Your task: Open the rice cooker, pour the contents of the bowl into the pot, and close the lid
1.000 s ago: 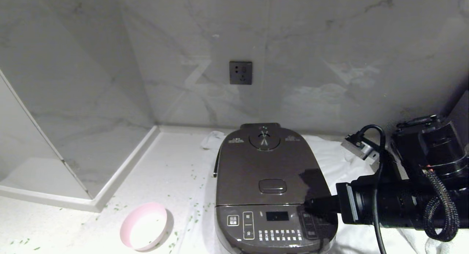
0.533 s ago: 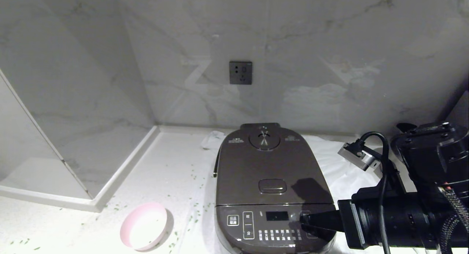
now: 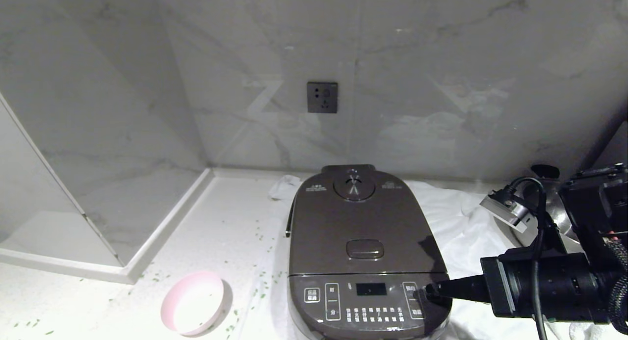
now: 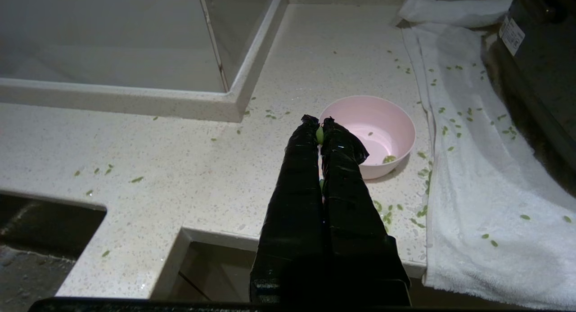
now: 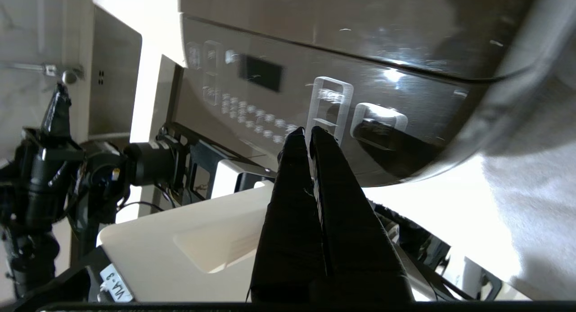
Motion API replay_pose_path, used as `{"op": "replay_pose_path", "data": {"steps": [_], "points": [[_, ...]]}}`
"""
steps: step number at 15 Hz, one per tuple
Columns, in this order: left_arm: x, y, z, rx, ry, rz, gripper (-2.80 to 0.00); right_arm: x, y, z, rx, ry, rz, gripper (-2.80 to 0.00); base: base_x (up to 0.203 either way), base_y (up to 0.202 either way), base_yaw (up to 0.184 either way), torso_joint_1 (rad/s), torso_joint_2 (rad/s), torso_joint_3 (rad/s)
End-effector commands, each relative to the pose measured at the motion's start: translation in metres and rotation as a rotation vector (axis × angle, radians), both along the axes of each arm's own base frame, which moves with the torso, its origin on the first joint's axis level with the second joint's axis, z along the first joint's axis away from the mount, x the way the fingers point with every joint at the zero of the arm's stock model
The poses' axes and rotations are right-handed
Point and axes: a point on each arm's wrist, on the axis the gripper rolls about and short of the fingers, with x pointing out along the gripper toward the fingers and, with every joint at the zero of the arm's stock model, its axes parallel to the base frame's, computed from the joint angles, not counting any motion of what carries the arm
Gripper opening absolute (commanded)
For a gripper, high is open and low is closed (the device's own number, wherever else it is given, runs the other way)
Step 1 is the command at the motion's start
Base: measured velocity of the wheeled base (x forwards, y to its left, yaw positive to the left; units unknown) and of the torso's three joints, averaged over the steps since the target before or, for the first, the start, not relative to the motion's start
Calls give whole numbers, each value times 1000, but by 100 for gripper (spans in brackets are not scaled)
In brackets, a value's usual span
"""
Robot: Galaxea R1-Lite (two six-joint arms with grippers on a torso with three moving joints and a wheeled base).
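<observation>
The dark brown rice cooker (image 3: pixel 363 261) stands in the middle of the counter with its lid (image 3: pixel 360 217) down, so the pot is hidden. My right gripper (image 3: pixel 428 291) is shut and slants down, its tip at the right end of the button panel (image 5: pixel 270 105). The pink bowl (image 3: pixel 192 303) sits upright left of the cooker, holding only a few green bits (image 4: pixel 389 159). Near the counter's front edge, my left gripper (image 4: pixel 318 120) is shut just short of the bowl (image 4: pixel 378 132), a green bit stuck between its tips.
A white towel (image 3: pixel 461 222) lies under and right of the cooker. Green bits (image 4: pixel 423 208) are scattered over counter and towel. A steel pan (image 3: pixel 557 210) shows behind my right arm. A raised ledge (image 3: pixel 147 251) bounds the left, and a socket (image 3: pixel 322 97) is on the wall.
My right arm has drawn back to the right, and its tip has slid from the panel's middle-right to its right end. Lid, bowl and left gripper have not moved.
</observation>
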Motion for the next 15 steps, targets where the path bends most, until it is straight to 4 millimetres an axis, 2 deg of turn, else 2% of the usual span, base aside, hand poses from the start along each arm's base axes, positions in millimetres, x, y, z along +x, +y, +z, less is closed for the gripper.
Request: {"op": "replay_pose_path", "data": {"steps": [1,4,8,12,15], "points": [[0,0,0,0,-1,0,-280,3,-2,-5,3,28,-2,-280,0,0,0,0,0,0],[0,0,0,-3,-1,1,-280,11,3,-19,-17,88,15,-280,0,0,0,0,0,0],[0,0,0,-3,-2,2,-280,32,12,-29,-18,75,17,-280,0,0,0,0,0,0],[0,0,0,-7,-2,3,-280,44,10,-21,-2,32,-9,-280,0,0,0,0,0,0],[0,0,0,-7,-1,3,-280,46,11,-27,-5,54,7,-280,0,0,0,0,0,0]]}}
